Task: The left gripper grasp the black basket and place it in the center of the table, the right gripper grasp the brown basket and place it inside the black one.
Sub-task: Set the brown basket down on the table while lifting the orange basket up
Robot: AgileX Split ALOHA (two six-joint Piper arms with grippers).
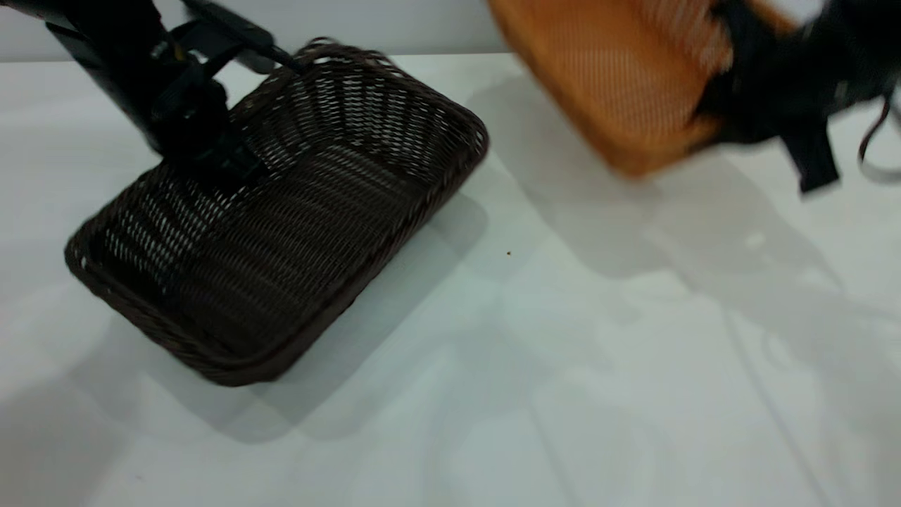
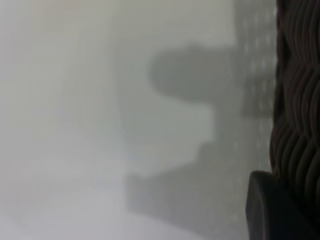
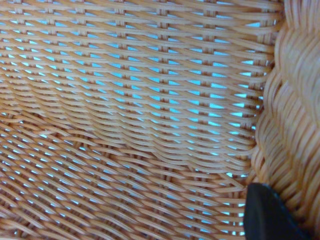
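Observation:
The black basket sits left of the table's middle, its long axis running diagonally. My left gripper is shut on its far-left rim. In the left wrist view, one dark finger presses against the braided dark rim. The brown basket hangs tilted in the air at the back right, clear of the table and apart from the black one. My right gripper is shut on its rim. The right wrist view looks into the woven tan wall, where a finger lies beside the braided rim.
White-grey tabletop stretches bare across the front and right, crossed by the shadows of the arms and baskets. A tiny dark speck lies near the middle. A pale wall closes the back edge.

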